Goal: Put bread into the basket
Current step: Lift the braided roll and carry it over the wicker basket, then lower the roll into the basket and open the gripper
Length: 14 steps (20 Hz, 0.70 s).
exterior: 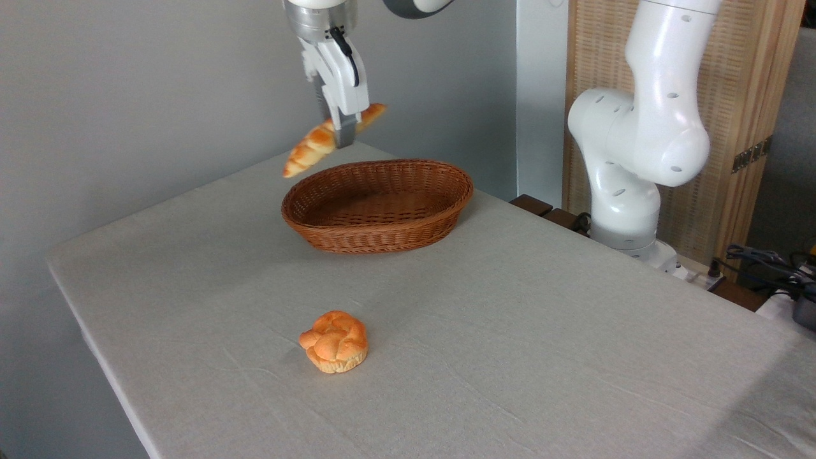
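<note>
Nearest the camera: small round knotted bun (335, 341) on the grey tablecloth (542, 331), well apart from everything else. Not the task item; leave it.

Behind it, oval wicker basket (408, 226) sits on the cloth, holding nothing that can be seen from this angle.

Gripper (343, 131) hangs above the basket's back-left rim, fingers clamped across the middle of the croissant (312, 145). Croissant is off the table, tilted: left end droops low and pokes out past the basket's left edge, right end rides up behind the fingers.

Step in hand, as I judge it: carry over the basket, then lower and release.

Notes for doing it well:
- Shift the gripper toward the basket's centre before descending, so both ends of the croissant clear the rim.
- Croissant seems roughly in line with the basket's long axis; hold that heading.
- Drooping end will likely touch down first. Lower until it is near the basket floor, then open, rather than dropping from height.
- Risk: one end landing on the rim and the croissant tipping out.
</note>
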Each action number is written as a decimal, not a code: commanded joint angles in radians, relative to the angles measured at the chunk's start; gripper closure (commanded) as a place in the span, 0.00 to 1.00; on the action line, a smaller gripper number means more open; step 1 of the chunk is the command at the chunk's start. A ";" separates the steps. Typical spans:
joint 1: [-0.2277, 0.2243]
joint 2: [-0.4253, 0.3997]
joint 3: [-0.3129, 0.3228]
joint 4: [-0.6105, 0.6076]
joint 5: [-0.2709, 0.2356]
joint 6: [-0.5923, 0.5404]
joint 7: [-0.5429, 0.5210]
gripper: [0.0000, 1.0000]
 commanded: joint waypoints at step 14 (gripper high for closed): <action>-0.228 0.042 -0.065 -0.221 0.154 0.244 -0.001 0.00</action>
